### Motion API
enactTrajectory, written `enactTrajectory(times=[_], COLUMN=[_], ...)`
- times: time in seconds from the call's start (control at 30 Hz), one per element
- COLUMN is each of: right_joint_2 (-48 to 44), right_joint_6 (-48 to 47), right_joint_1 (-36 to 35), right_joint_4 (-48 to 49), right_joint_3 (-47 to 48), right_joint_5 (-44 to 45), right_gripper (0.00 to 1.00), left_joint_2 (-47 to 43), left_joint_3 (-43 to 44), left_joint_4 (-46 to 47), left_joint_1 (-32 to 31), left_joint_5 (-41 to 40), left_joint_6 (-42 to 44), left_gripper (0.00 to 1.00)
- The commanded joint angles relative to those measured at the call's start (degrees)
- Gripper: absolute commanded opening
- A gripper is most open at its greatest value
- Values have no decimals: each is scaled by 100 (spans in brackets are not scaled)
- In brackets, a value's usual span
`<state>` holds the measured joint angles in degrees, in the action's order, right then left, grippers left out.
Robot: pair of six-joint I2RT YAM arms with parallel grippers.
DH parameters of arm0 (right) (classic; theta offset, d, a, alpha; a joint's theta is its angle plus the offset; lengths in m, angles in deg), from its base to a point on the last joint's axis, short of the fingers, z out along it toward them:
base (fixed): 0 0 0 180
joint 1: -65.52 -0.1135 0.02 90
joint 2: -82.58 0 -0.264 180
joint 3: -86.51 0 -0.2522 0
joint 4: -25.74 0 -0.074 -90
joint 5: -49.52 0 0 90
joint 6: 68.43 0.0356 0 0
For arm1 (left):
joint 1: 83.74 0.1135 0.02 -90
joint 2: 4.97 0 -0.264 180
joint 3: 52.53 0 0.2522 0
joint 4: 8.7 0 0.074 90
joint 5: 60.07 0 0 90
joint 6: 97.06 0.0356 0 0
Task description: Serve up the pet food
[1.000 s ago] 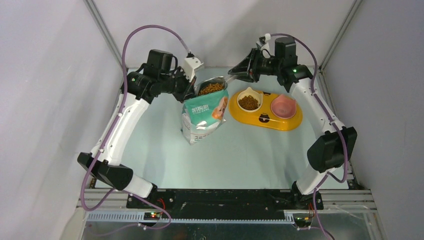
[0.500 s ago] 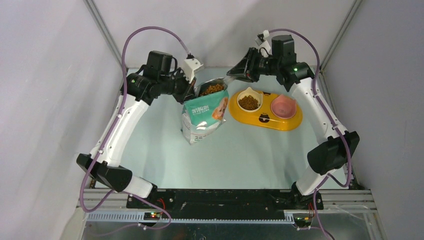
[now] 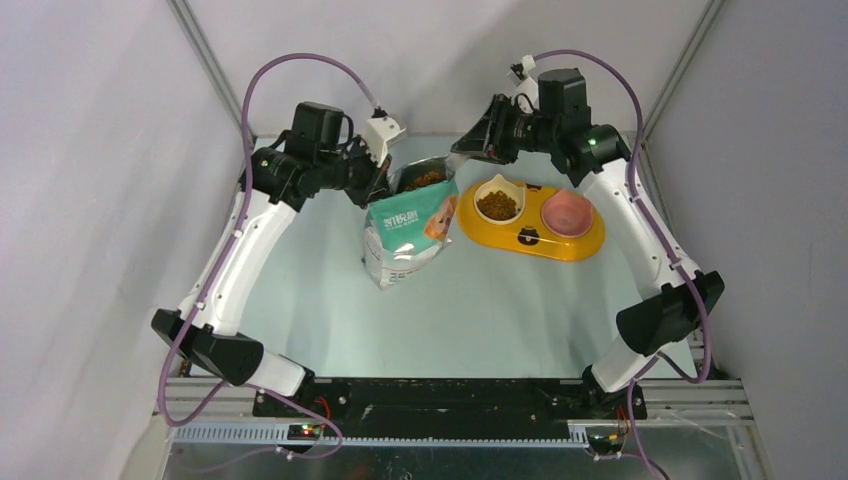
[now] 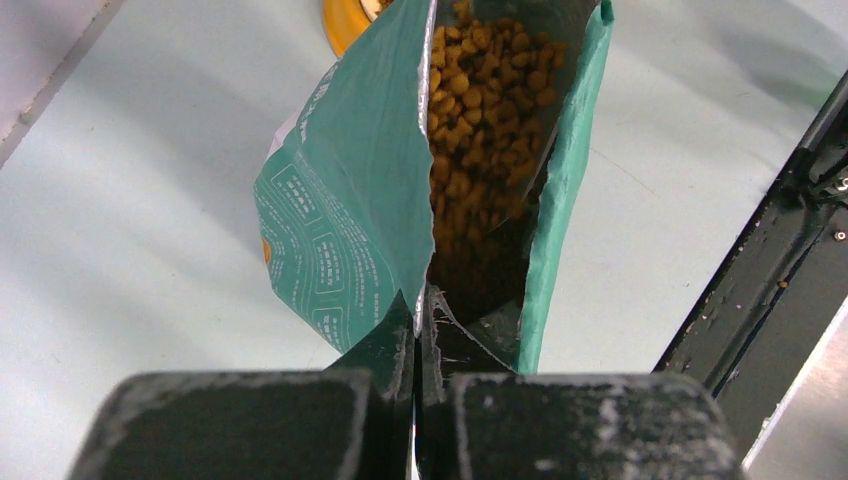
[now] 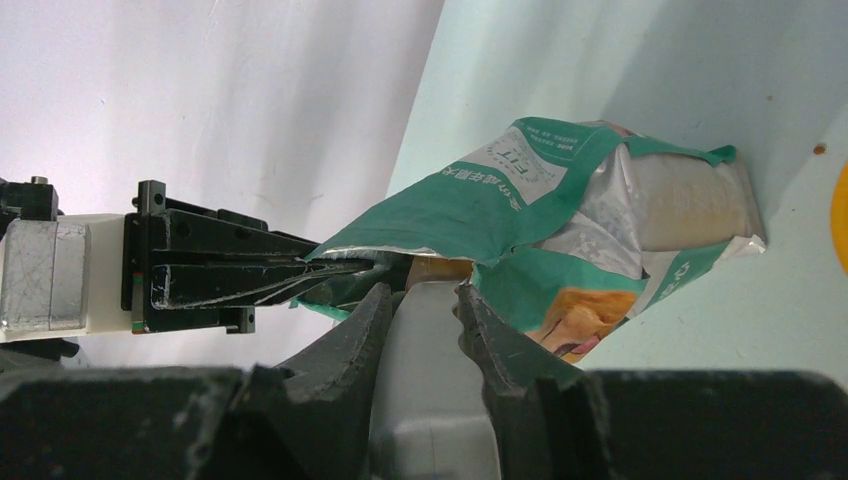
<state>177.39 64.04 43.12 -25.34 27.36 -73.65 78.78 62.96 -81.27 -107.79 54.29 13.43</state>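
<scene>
Left pincer tight on bag rim

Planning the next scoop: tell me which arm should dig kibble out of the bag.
Right. The right gripper holds the scoop at the bag mouth; the left gripper is clamped on the bag's rim, holding it open.

White lettering runs across the teal bag, and near its top edge a small label looks like "FIT", the rest too blurred to read.
</scene>
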Motion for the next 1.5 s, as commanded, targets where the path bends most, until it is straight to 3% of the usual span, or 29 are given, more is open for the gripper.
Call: enactTrajectory(times=[0.0, 0.9, 1.17, 1.47], right_joint_2=[-304, -398, -252, -96], right_joint_6=[-384, -1019, 728, 2396], right_joint_1=[112, -202, 449, 813], right_joint_4=[-117, -24, 1202, 2473], right_joint_3=[250, 356, -603, -1320], right_joint_5=[583, 895, -1091, -2060], right_gripper=[0, 0, 0, 0], left_joint_2=[-231, -294, -186, 85], left_joint_3=[-12, -115, -91, 77], left_joint_4=[-131, -171, -248, -367], left_joint_1=[75, 76, 72, 71], left_joint_5=[-229, -279, -397, -655], left_joint_6=[166, 203, 303, 500], left_gripper=[0, 0, 0, 0])
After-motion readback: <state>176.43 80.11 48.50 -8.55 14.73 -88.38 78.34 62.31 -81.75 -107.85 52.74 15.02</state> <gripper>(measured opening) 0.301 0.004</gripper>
